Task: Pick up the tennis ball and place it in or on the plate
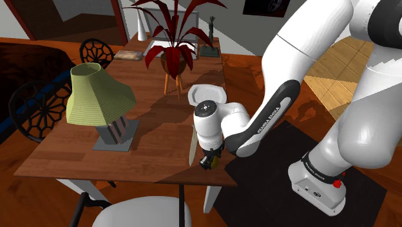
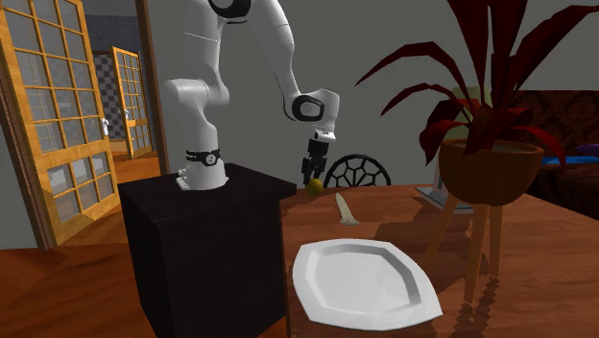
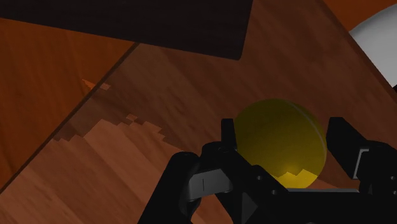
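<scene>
A dull yellow tennis ball [image 3: 280, 137] sits between my black fingers [image 3: 340, 143], and my gripper [image 3: 283, 145] is shut on it. In the shoulder view the gripper [image 1: 209, 159] points down at the table's near edge with the ball [image 1: 207, 162] at its tip. The second exterior view shows the ball [image 2: 314, 186] under the gripper [image 2: 313, 177], just beyond the black stand. The white plate [image 2: 322, 293] lies on the table nearer that camera. In the shoulder view the plate [image 1: 200, 92] lies behind my wrist, partly hidden by it.
A green-shaded lamp [image 1: 96, 97] stands on the wooden table [image 1: 84, 155] at the shoulder view's left. A red-leaved potted plant on a stand [image 2: 490, 163] is beside the plate. A pale pointed object [image 1: 192, 147] lies next to the gripper. Chairs [image 1: 142, 211] ring the table.
</scene>
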Controlling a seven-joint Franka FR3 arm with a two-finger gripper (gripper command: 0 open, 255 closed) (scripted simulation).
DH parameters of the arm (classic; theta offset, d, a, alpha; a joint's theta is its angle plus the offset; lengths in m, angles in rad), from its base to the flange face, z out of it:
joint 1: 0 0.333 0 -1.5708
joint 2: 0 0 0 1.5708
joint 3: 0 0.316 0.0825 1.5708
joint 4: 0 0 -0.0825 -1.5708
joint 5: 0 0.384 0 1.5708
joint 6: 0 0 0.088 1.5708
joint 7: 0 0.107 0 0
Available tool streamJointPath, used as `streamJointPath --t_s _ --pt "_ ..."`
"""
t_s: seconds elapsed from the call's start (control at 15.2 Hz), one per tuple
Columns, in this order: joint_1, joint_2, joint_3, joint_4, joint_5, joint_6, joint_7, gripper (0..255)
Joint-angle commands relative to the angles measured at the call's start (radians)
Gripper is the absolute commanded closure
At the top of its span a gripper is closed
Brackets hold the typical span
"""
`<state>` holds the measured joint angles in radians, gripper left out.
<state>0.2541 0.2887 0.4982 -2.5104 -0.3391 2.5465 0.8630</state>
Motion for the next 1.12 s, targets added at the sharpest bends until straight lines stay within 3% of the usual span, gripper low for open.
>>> streamJointPath --t_s 0.0,1.06 --pt "-0.007 -0.015 0.009 -0.004 0.016 -0.010 -0.012 255" --pt "-0.055 -0.274 0.098 -0.009 0.270 -0.209 -0.200 255"
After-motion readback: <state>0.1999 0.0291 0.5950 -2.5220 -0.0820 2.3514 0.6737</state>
